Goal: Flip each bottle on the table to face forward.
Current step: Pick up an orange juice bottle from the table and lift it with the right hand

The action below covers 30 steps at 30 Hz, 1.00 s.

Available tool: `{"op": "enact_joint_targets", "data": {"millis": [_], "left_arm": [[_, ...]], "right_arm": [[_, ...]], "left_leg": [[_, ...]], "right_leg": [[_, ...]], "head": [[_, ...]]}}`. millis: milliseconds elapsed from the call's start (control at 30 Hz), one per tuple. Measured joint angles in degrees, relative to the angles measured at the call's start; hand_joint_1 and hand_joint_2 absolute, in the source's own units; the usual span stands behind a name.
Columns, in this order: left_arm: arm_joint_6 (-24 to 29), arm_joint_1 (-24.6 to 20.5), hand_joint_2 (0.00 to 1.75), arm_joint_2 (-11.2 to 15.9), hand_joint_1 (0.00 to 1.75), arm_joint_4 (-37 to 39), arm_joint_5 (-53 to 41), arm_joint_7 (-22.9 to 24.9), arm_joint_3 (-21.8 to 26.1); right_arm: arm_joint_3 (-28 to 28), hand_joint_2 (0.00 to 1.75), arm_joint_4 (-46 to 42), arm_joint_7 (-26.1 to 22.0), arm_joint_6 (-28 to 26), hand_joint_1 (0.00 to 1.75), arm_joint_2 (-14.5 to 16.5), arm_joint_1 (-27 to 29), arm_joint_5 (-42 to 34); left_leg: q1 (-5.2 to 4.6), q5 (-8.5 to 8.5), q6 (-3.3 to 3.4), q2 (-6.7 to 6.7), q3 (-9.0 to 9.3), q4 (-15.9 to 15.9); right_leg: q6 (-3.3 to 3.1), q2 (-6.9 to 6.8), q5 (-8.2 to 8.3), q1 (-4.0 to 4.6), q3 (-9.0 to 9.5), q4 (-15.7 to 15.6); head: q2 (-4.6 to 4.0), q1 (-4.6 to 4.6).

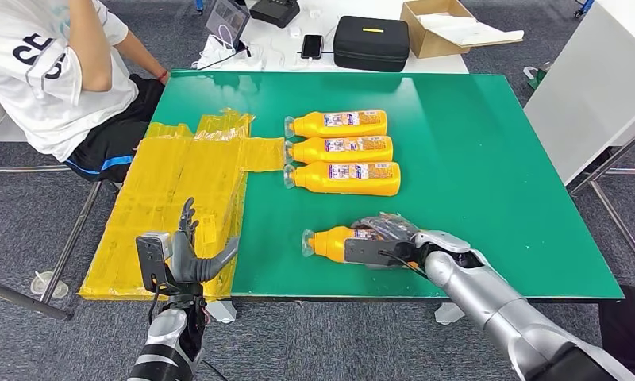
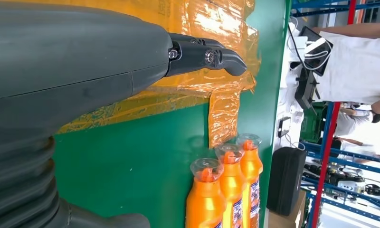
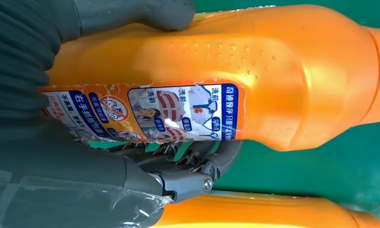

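Four bottles are being handled; the nearest bottle is being gripped by the right hand. A roll is judged needed next. The left hand is being held open, empty.

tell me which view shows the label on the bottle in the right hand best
The right wrist view: the label sits close, print visible. The head view shows the bottle small, largely under the right hand. The left wrist view misses it.

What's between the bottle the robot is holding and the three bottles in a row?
Just bare green table, seen in the head view, between the held bottle and the row.
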Motion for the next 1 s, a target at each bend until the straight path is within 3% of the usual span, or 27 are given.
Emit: {"op": "enact_joint_targets", "data": {"millis": [133, 233, 333, 500, 700, 867, 1000], "left_arm": [[-0.2, 0.0, 1.75, 0.0, 0.0, 0.1, 0.3, 0.0, 0.0], [-0.1, 0.3, 1.75, 0.0, 0.0, 0.0, 0.6, 0.0, 0.0], [0.3, 1.4, 1.75, -0.1, 0.0, -1.1, 0.7, 0.0, 0.0], [0.4, 2.4, 1.75, -0.3, 0.0, -2.7, 0.8, 0.1, 0.0], [0.3, 3.3, 1.75, -0.5, 0.0, -5.4, 2.9, 0.5, -0.2], [-1.8, 3.3, 1.75, -0.7, 0.0, -8.3, 7.8, 2.4, -1.5], [-6.6, 3.3, 1.75, -0.8, 0.0, -11.1, 12.6, 4.8, -3.6]], "right_arm": [[-0.3, 1.75, -1.7, -0.2, -3.5, 1.75, -0.8, 1.4, -1.5], [-3.0, 1.75, -4.2, -2.0, -12.4, 1.75, 0.5, 5.1, -2.0], [-9.3, 1.75, -7.6, -5.4, -24.0, 1.75, 5.0, 10.8, -0.4], [-17.1, 1.75, -12.5, -8.1, -29.2, 1.75, 11.4, 16.6, 2.0], [-26.2, 1.75, -19.3, -19.7, -44.3, 1.75, 18.5, 20.5, 2.4], [-31.0, 1.75, -24.8, -25.9, -50.1, 1.75, 22.7, 22.9, -0.1], [-33.1, 1.75, -26.0, -29.7, -50.8, 1.75, 24.3, 24.4, -1.4]], "left_leg": [[0.01, -0.01, 0.0, 0.0, -0.01, 0.0], [0.04, -0.02, 0.01, 0.01, -0.05, 0.0], [0.06, -0.06, -0.02, 0.06, -0.16, 0.0], [0.12, 0.0, -0.05, -0.01, -0.35, 0.0], [0.12, 0.02, -0.04, -0.1, -0.46, 0.0], [0.11, 0.01, -0.03, -0.16, -0.5, 0.0], [0.11, 0.01, -0.03, -0.16, -0.5, 0.0]], "right_leg": [[0.0, 0.0, 0.0, 0.01, 0.01, 0.0], [0.0, 0.0, -0.01, 0.04, 0.01, 0.0], [-0.02, 0.04, 0.0, 0.07, -0.13, 0.0], [-0.03, 0.02, -0.02, 0.13, -0.34, 0.0], [-0.02, -0.03, -0.02, 0.12, -0.42, 0.0], [-0.01, -0.06, -0.03, 0.09, -0.43, 0.0], [-0.01, -0.05, -0.02, 0.09, -0.43, 0.0]], "head": [[-0.01, 0.01], [-0.01, 0.01], [-0.01, 0.0], [-0.01, -0.02], [0.0, 0.01], [-0.01, 0.0], [-0.01, 0.01]]}}
